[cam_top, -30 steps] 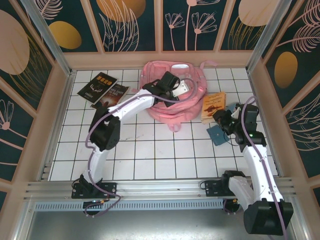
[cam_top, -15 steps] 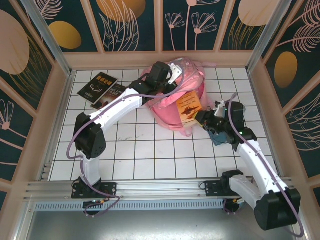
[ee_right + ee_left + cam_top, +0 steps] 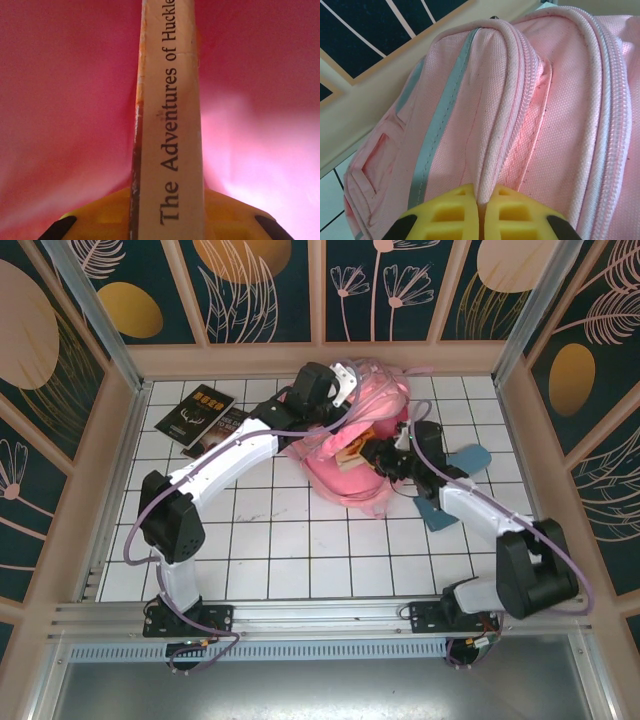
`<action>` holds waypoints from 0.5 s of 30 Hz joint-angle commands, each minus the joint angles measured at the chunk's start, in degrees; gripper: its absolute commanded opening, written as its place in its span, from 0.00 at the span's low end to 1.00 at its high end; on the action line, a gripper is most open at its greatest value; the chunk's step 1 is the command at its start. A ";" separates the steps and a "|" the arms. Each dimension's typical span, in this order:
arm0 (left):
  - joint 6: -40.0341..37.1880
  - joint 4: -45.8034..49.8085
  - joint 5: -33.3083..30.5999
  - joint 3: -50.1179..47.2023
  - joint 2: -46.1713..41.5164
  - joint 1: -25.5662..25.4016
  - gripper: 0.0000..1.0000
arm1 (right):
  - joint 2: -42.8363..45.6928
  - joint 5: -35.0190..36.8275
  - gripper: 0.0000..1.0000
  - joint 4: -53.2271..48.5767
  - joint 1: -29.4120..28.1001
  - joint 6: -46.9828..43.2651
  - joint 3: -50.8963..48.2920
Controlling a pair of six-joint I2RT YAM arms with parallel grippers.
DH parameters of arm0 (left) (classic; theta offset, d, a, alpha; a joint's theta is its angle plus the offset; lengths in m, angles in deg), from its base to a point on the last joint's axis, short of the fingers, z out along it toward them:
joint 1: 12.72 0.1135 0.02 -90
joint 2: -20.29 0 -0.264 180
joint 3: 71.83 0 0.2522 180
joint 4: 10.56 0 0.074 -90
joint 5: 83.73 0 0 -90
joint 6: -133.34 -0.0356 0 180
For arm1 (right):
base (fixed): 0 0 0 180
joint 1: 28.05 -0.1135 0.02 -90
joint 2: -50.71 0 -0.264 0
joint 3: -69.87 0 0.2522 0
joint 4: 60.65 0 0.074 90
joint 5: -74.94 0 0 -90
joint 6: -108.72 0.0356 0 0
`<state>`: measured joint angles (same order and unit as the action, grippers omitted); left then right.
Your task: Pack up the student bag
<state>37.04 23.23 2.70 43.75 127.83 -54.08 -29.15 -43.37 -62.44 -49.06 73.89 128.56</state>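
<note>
Your student bag (image 3: 372,418) sits at the back middle of the white gridded table (image 3: 290,540), close to the rear wall, with its mouth turned toward your right arm. Your left gripper (image 3: 479,212) is at the bag's upper far edge, jaws pinched tight on the piped zipper rim just beside a grey reflective strip (image 3: 437,120). Your right gripper (image 3: 167,222) reaches into the opening, jaws narrow and clamped on a paperback (image 3: 170,125) whose spine reads "The Adventures of Huckle", with pink fabric on both sides of it. Two dark books (image 3: 195,412) lie at the back left, well apart from the bag. A flat blue item (image 3: 437,512) lies beside your right arm; you cannot tell what it is.
</note>
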 commanded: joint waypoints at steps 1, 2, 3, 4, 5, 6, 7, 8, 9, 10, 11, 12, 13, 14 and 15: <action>2.63 -7.71 -0.78 1.47 -5.38 -0.42 0.00 | -4.76 5.01 0.18 16.79 -1.53 2.46 3.79; 2.61 -7.43 -0.78 1.41 -5.49 -0.44 0.00 | -6.82 5.55 0.18 19.01 -1.78 3.18 4.13; 2.74 -7.21 -0.67 1.30 -5.74 -0.39 0.00 | -8.96 5.88 0.18 21.72 -2.22 3.36 4.63; 2.70 -7.04 -0.49 1.06 -5.95 -0.38 0.00 | -10.63 6.34 0.18 23.90 -2.51 3.30 5.26; 2.78 -6.94 -0.39 0.86 -6.11 -0.45 0.00 | -12.48 7.04 0.19 25.38 -2.86 3.24 6.02; 2.88 -6.85 -0.17 0.78 -6.29 -0.39 0.00 | -13.94 7.53 0.19 25.95 -3.05 3.14 6.93; 2.97 -6.68 0.04 0.68 -6.38 -0.45 0.00 | -15.53 8.08 0.19 26.17 -3.15 2.95 8.11; 3.03 -6.44 0.38 0.71 -6.41 -0.38 0.00 | -17.04 8.78 0.19 25.89 -3.24 2.87 9.21; 3.14 -6.24 0.80 0.64 -6.46 -0.43 0.00 | -18.72 9.51 0.19 25.53 -3.33 2.99 10.36; 3.19 -6.10 1.20 0.53 -6.54 -0.39 0.00 | -20.44 10.00 0.19 25.71 -3.37 3.07 11.26; 3.14 -6.06 1.54 0.43 -6.60 -0.39 0.00 | -21.96 10.68 0.19 25.68 -3.42 3.22 11.96; 3.21 -5.97 1.62 0.36 -6.56 -0.46 0.00 | -23.51 11.43 0.20 25.85 -3.51 3.42 12.69; 3.25 -5.97 1.74 0.30 -6.56 -0.44 0.00 | -24.94 12.04 0.20 26.30 -3.66 3.44 13.33; 3.30 -5.89 1.66 0.29 -6.56 -0.40 0.00 | -26.04 12.90 0.20 26.52 -3.68 3.55 13.87; 3.40 -5.80 1.59 0.22 -6.56 -0.39 0.00 | -26.99 13.97 0.21 26.62 -3.85 3.37 14.45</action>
<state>38.52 24.45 3.22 43.12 126.39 -54.23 -54.46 -33.21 -42.31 -52.28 77.37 139.91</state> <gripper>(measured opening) 0.076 0.217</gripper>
